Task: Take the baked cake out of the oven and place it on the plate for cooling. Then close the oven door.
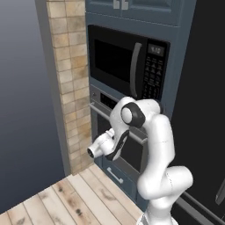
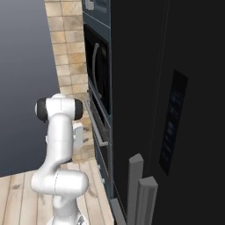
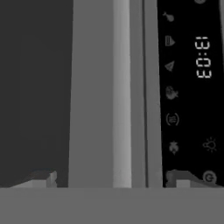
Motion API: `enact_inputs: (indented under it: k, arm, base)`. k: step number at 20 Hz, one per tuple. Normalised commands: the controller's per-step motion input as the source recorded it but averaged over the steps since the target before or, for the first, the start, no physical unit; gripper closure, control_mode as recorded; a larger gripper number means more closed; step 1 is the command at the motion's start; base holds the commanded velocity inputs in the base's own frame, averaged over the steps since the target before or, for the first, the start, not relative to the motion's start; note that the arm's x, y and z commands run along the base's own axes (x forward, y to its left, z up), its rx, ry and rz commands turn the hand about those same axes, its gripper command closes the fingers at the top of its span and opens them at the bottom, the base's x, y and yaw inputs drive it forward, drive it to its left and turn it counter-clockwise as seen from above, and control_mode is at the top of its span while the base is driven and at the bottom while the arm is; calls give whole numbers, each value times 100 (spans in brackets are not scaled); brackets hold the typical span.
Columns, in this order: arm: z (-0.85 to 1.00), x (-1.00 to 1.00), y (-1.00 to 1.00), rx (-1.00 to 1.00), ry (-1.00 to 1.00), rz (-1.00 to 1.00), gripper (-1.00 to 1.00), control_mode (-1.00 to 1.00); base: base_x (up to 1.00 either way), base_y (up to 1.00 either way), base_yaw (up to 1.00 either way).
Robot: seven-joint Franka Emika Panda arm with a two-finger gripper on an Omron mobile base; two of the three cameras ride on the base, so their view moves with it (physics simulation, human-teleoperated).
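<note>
Claw spread wide, straddling the oven door's silver bar handle at frame centre; door shut.

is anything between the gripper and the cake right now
Yes: the oven door is shut, its bar handle right in front of the open gripper. The cake isn't visible; it would be behind that door.

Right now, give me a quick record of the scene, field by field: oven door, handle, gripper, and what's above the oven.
oven door: shut, upright, dark window facing the room
handle: long silver bar across the door's top edge, close in front of the hand camera
gripper: open, one fingertip on each side of the bar, not closed on it
control strip: black, icons and lit clock digits
above the oven: black microwave, door shut
floor: pale wood planks
</note>
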Motion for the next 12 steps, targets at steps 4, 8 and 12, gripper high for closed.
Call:
enact_inputs:
  k: [4,8,12]
  arm:
    - [-16,77,0,0,11,0,-100,-100]
    - [-21,39,-20,0,5,0,-100,-100]
    - [-31,10,-39,0,0,0,-100,-100]
  base:
    - [0,0,0]
    - [0,0,0]
    - [0,0,0]
